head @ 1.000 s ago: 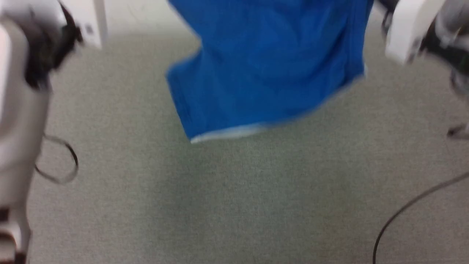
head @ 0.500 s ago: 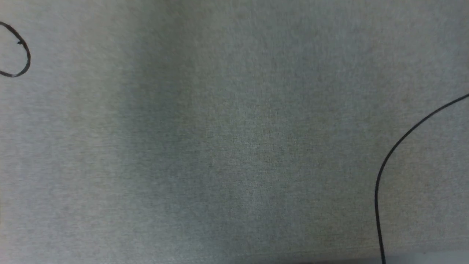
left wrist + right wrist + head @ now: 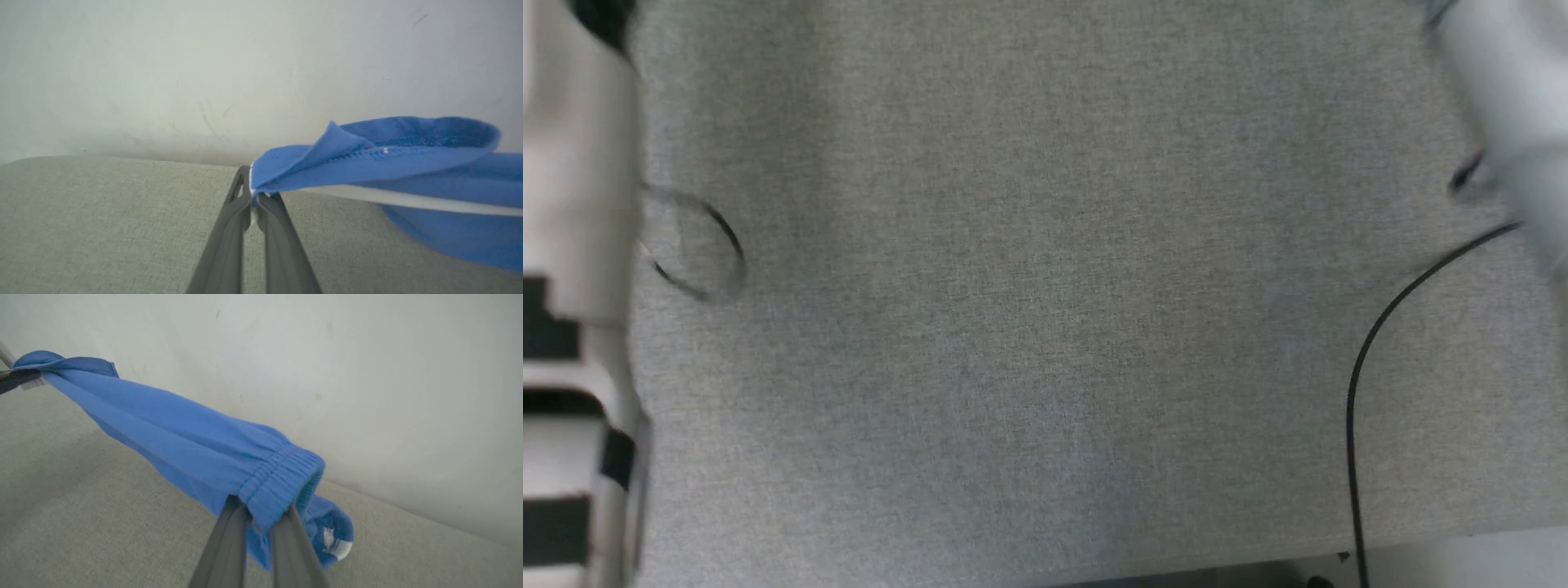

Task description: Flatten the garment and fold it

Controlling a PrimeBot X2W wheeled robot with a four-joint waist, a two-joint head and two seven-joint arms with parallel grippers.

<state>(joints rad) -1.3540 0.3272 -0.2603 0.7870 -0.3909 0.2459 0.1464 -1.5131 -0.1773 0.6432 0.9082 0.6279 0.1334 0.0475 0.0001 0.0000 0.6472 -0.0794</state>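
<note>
Above the grey desk (image 3: pixel 102 228), the shorts (image 3: pixel 184 445) hang stretched in the air. The left claw (image 3: pixel 253 204) pinches a white-trimmed hem (image 3: pixel 408 199) corner and the right claw (image 3: pixel 261 522) clamps the elastic waistband (image 3: pixel 282 482), probably to spread them flat.

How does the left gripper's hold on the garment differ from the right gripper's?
The left gripper pinches a thin corner at the white trim; the right gripper clamps the thick gathered waistband. The left gripper's fingers nearly meet; the right gripper's stand slightly apart around bunched fabric. Both are shut on the garment, holding it stretched above the grey surface.
</note>
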